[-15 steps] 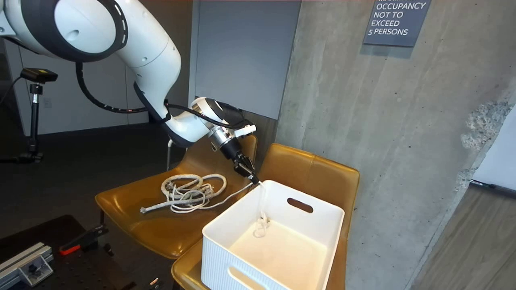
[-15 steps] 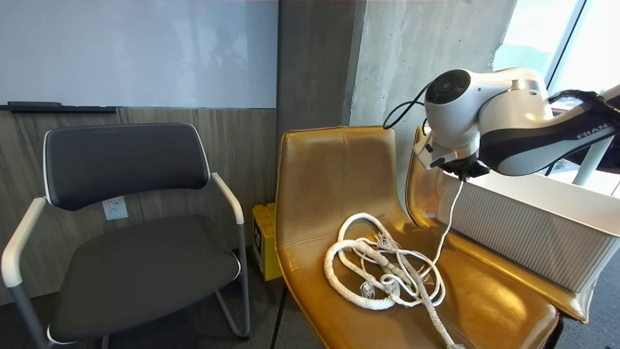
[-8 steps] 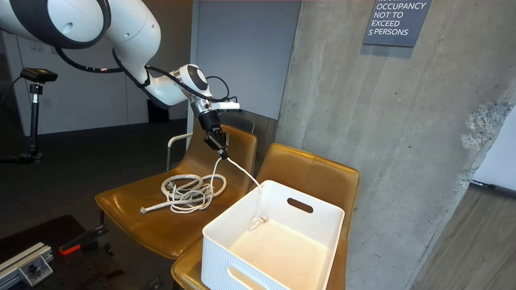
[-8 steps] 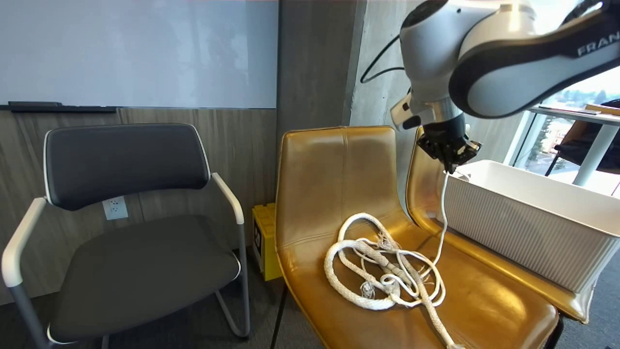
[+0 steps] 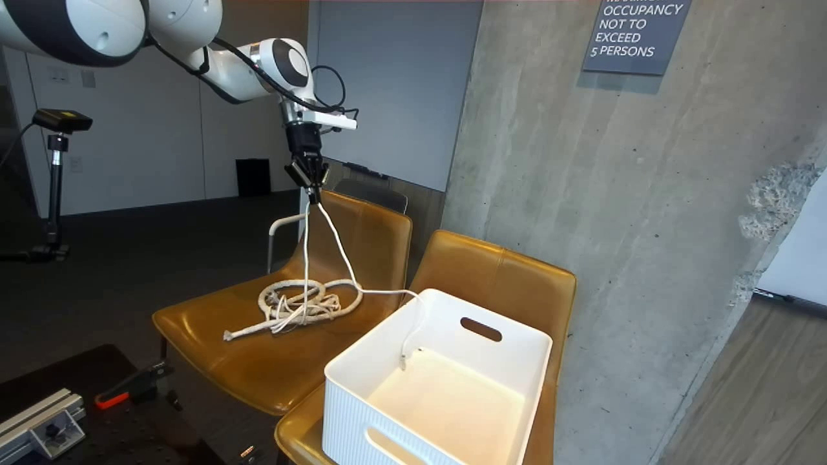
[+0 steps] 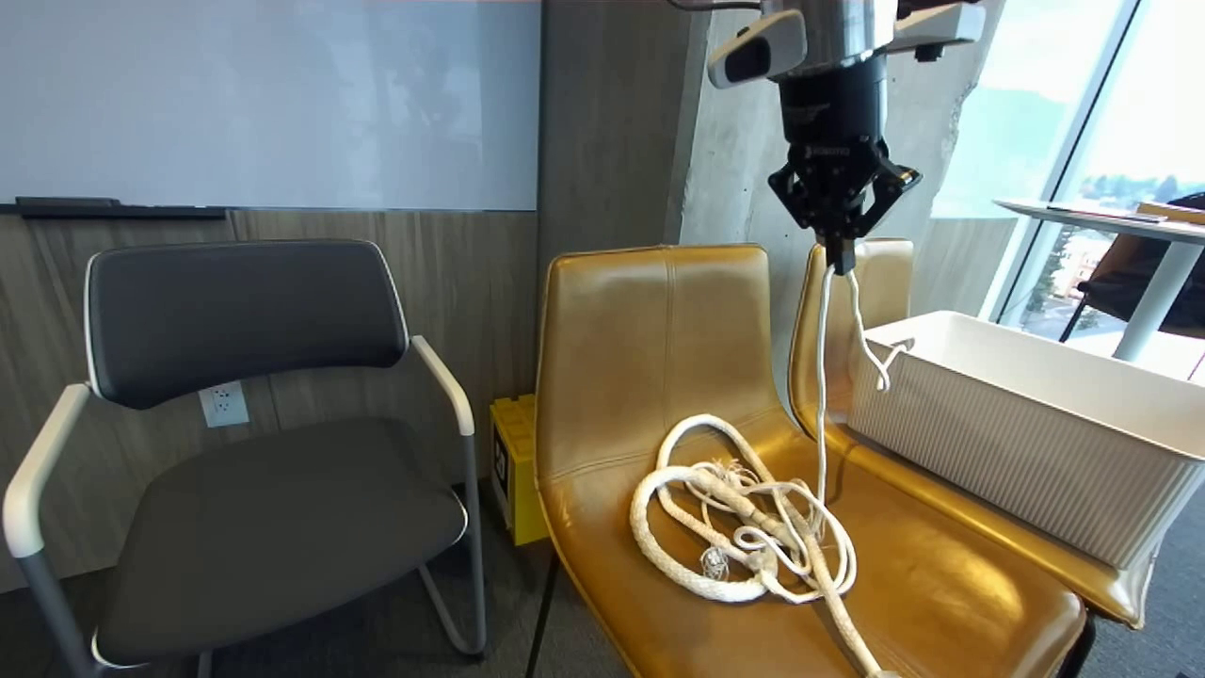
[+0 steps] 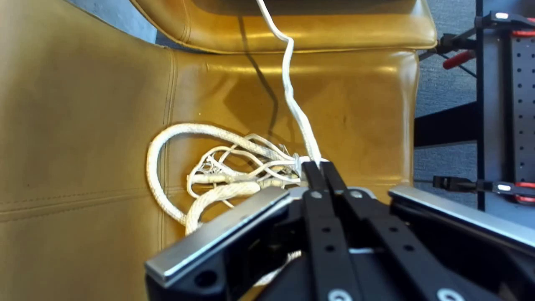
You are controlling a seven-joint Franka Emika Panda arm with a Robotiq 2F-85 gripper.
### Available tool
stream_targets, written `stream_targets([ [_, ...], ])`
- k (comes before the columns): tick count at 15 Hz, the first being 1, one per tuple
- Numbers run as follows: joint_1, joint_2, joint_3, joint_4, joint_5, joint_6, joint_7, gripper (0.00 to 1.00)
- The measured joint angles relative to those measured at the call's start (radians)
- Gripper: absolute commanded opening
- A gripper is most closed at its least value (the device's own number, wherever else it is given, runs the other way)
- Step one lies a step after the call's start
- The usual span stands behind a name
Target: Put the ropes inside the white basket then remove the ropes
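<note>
Because removal likely needs lift, gripper (image 6: pixel 837 259) hangs high, pinching ropes (image 6: pixel 739 506) by thin strand. Tangle lies below it on tan chair (image 6: pixel 960 584); tail runs aside from it, over rim into white basket (image 6: pixel 1007 452), presumably last bit left to draw out.

Glossy tan leather chair surface (image 6: pixel 678 367); matching tan leather chair surface (image 5: pixel 504 265) just beside it. Pale-armed dark grey upholstered armchair (image 6: pixel 282 471) near. Yellow plastic box (image 6: pixel 521 471) behind, partly hidden. White wall outlet (image 6: pixel 224 405) below large rectangular whiteboard (image 6: pixel 273 104). White-lettered slate-blue rectangular sign (image 5: pixel 636 39) on rough grey concrete wall (image 5: pixel 549 161).
</note>
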State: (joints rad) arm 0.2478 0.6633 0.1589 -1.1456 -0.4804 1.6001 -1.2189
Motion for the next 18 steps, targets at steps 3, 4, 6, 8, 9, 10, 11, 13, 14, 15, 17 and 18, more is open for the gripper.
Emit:
stream_targets([
  [3,0.04,0.014,0.002,0.061,0.06,-0.043,0.032,0.01],
  [4,0.056,0.021,0.003,0.081,0.075,-0.053,0.045,0.01],
  [6,0.089,0.038,0.008,0.119,0.098,-0.073,0.071,0.01],
  [8,0.125,0.056,0.014,0.157,0.115,-0.09,0.1,0.01],
  [9,0.144,0.064,0.016,0.172,0.118,-0.092,0.115,0.01],
  [10,0.165,0.073,0.019,0.187,0.118,-0.094,0.131,0.01],
  [11,0.183,0.082,0.02,0.201,0.119,-0.096,0.143,0.01],
  [13,0.216,0.104,0.021,0.229,0.119,-0.105,0.166,0.01],
  [14,0.23,0.115,0.022,0.244,0.119,-0.112,0.172,0.01],
  [15,0.242,0.126,0.022,0.259,0.119,-0.117,0.178,0.01],
  [17,0.259,0.149,0.022,0.285,0.119,-0.123,0.188,0.01],
  [18,0.261,0.161,0.021,0.297,0.119,-0.124,0.192,0.01],
])
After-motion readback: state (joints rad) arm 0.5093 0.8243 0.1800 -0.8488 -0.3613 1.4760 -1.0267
